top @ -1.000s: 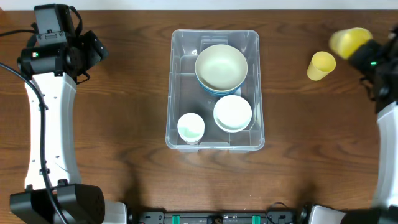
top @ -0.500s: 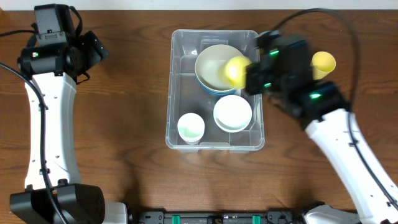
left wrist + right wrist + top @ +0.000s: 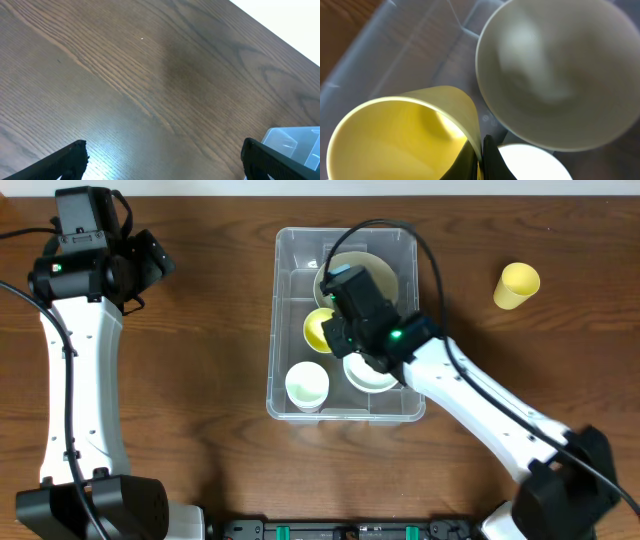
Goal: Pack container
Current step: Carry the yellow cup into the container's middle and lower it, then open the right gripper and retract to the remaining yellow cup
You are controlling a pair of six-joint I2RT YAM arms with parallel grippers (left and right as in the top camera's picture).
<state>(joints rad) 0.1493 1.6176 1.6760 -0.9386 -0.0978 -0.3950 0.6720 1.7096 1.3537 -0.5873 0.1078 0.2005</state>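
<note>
Overhead, my right tool (image 3: 335, 332) pinches a yellow cup (image 3: 318, 330) above the free gap beside the large bowl (image 3: 388, 275) in the mid-bench container (image 3: 281, 360), apparently to drop it there; left wrist, my left tool (image 3: 165, 162) gapes wide, idle over bare bench (image 3: 125, 75); right wrist, the pinch clamps the cup's rim.

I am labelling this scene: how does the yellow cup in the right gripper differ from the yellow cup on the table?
The held yellow cup is over the container; the loose yellow cup sits on the table, to the container's right. The right gripper is shut on the held yellow cup's rim; nothing touches the loose yellow cup. Both are plain yellow, similar in shape.
</note>
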